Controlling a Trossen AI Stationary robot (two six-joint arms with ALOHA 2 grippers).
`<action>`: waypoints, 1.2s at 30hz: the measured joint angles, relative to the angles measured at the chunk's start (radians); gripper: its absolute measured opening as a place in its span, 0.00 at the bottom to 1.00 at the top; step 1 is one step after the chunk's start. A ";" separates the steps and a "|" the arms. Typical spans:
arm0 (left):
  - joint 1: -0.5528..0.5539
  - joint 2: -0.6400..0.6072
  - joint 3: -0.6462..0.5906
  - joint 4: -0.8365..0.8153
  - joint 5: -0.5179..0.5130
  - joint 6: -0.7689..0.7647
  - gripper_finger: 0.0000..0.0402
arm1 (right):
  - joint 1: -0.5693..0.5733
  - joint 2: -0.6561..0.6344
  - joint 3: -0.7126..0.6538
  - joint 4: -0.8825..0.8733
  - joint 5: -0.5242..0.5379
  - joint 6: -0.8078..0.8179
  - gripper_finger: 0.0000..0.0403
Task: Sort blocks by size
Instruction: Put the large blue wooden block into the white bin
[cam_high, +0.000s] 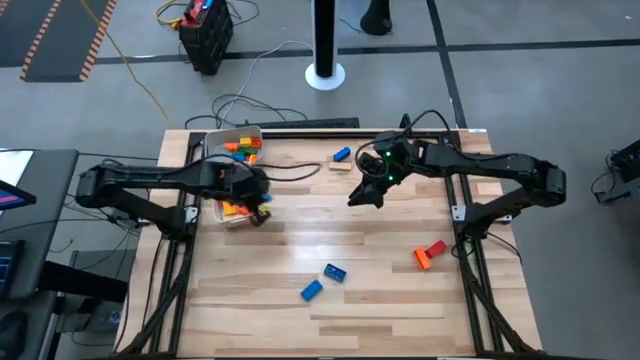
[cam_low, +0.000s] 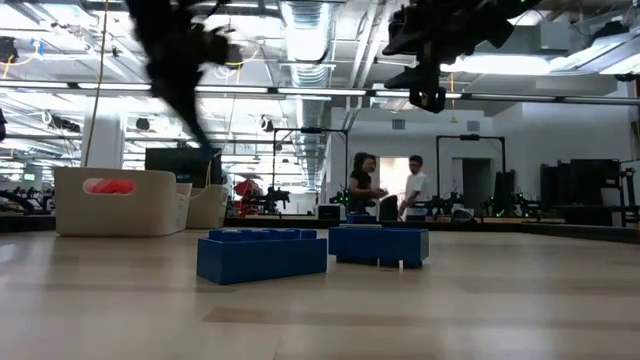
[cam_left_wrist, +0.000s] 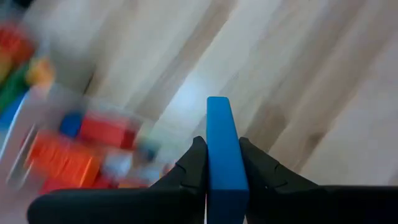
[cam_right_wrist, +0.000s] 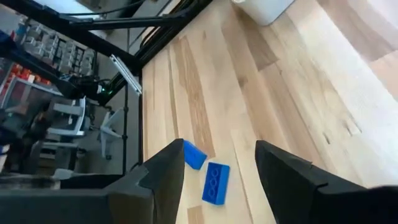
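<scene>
We saw even overhead light on the wooden table (cam_high: 340, 250), with soft shadows beneath both arms; ceiling strip lights (cam_low: 305, 25) glared in the low view, silhouetting the arms; the left wrist view smeared the tray of bricks (cam_left_wrist: 68, 149) with motion blur.

From above, the left gripper (cam_high: 262, 208) sits over the lower tray (cam_high: 228, 212), and its fingers cannot be made out there. The orange bricks (cam_high: 235, 209) in that tray are half covered by the arm. In the left wrist view the held blue bar (cam_left_wrist: 225, 155) runs off the picture's edge, and the tray's contents (cam_left_wrist: 74, 149) are a smear of red, orange and blue with only some single bricks distinguishable. At surface height, both arms are cut off at the top, and the two people (cam_low: 385, 188) far behind are too small to read.
</scene>
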 joint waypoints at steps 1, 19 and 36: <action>0.009 -0.011 -0.009 -0.046 -0.004 -0.032 0.13 | 0.002 0.000 0.000 0.003 0.000 -0.002 0.55; 0.021 -0.042 -0.229 -0.271 0.185 -0.110 0.15 | 0.063 0.002 0.000 0.000 0.024 -0.026 0.55; 0.021 -0.051 -0.174 -0.318 0.221 -0.090 0.26 | 0.062 0.002 0.000 0.025 0.051 -0.026 0.55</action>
